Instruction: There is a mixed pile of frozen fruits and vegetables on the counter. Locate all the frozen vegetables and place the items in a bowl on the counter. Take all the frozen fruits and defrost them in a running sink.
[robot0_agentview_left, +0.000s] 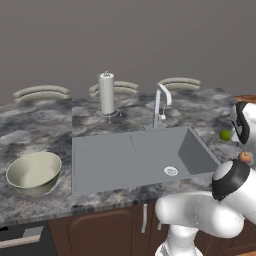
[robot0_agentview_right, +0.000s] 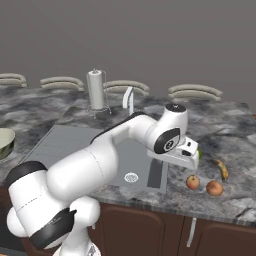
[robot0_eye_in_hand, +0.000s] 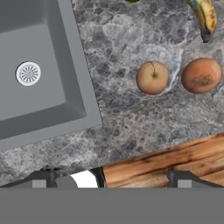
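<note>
Right of the sink (robot0_eye_in_hand: 65, 87), gripper (robot0_eye_in_hand: 113, 180) hovers wide open and empty above the apple-like lump (robot0_eye_in_hand: 152, 77); selection pending. Next: descend and grasp.

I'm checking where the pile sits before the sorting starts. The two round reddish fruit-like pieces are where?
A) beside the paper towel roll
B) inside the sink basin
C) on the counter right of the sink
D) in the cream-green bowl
C: the two round pieces lie on the counter beyond the sink rim, near a banana.
</note>
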